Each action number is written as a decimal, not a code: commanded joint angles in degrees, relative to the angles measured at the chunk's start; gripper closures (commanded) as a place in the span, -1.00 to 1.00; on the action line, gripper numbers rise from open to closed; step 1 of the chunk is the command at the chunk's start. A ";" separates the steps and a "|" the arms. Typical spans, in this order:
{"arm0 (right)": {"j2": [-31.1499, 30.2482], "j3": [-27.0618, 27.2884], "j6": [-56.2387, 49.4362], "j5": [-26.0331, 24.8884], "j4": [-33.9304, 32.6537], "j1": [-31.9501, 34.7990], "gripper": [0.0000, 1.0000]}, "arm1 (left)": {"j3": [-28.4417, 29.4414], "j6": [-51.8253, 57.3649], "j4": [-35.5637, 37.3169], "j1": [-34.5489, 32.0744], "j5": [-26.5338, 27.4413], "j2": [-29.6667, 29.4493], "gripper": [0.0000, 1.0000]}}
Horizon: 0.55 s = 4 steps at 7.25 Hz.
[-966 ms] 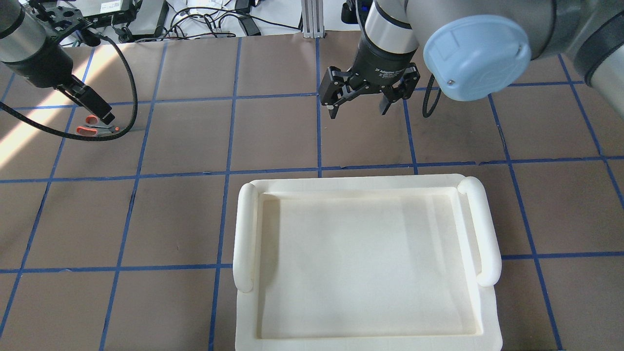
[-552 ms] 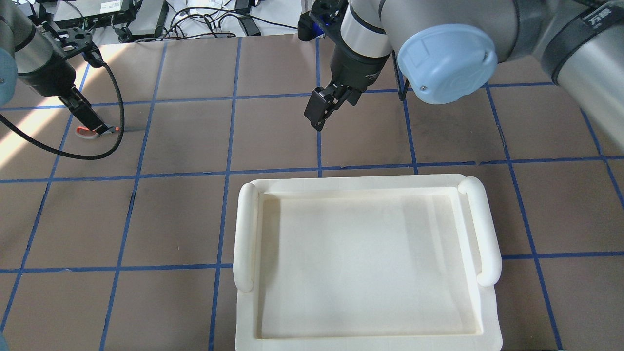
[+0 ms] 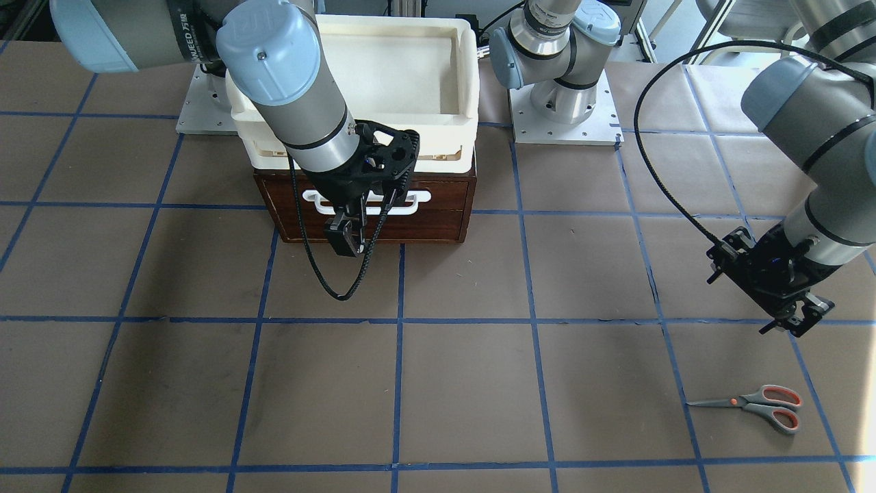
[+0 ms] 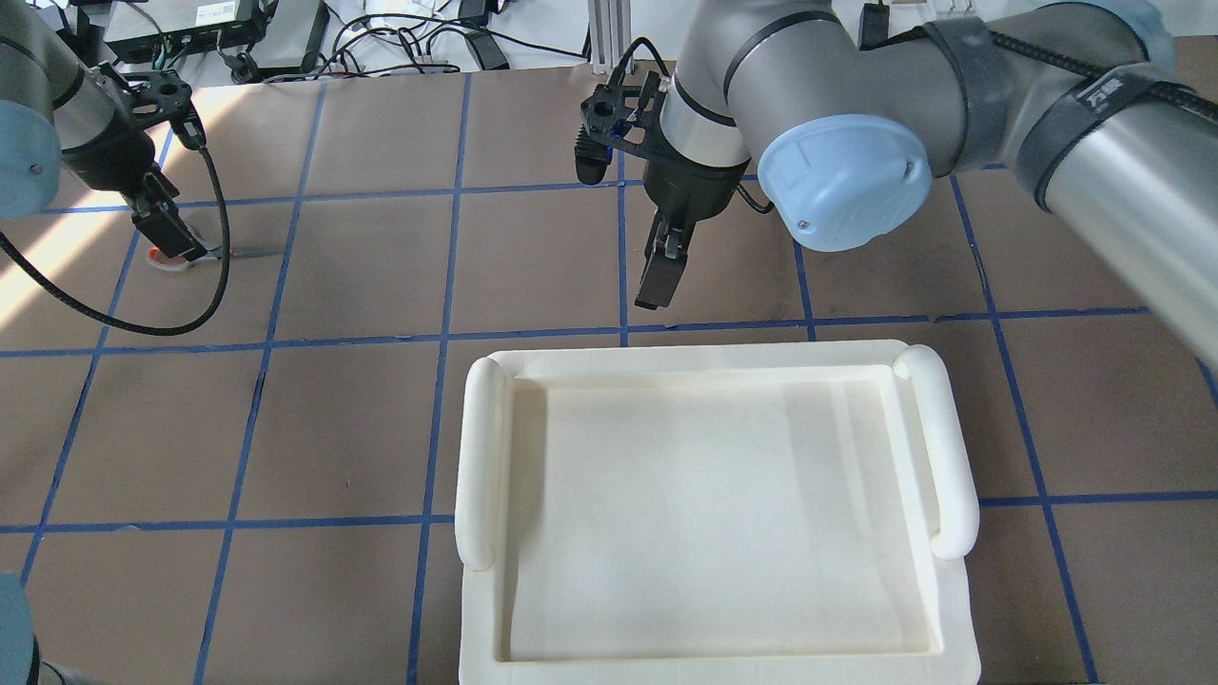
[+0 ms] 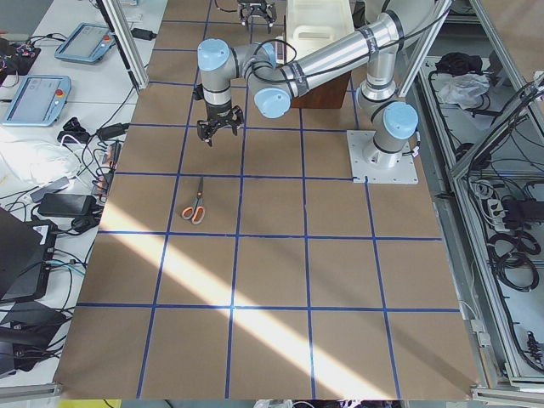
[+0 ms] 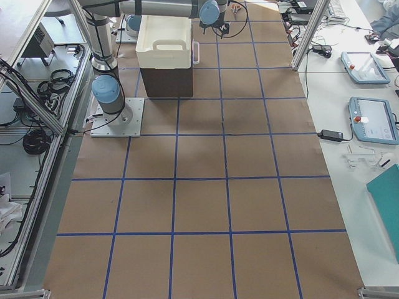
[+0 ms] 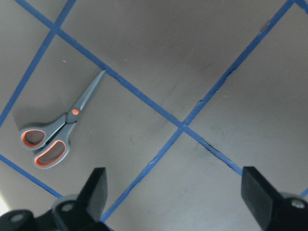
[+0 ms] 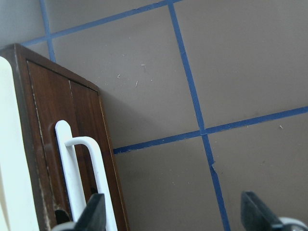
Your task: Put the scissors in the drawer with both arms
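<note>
Grey-handled scissors (image 3: 753, 402) lie flat on bench (image 3: 479, 383), near left tool (image 3: 787, 327) but outside its spread, empty fingers. Right tool (image 3: 345, 241) likewise released, just before closed drawer (image 3: 438, 220), well above handle (image 3: 419, 198).

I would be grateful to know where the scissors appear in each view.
Front-facing: scissors lower right.
Overhead: upper left, mostly behind left end effector.
Exterior left: left of centre.
Exterior right: top edge, right of centre.
Left wrist: left side.
Right wrist: absent.
Landmark: blue tape line at blade tip.
</note>
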 commanded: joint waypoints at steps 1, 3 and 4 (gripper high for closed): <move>2.65 -0.43 -8.01 -2.94 -0.37 -0.08 -1.00 | 0.28 14.13 6.16 2.85 -0.35 -5.20 -1.00; 8.36 -10.31 -16.56 -4.44 13.08 -0.08 -1.00 | 4.47 20.24 6.99 3.30 -0.70 -10.04 -1.00; 11.52 -13.77 -19.44 -4.71 19.17 0.01 -1.00 | 7.37 20.61 6.38 3.74 -0.62 -13.02 -1.00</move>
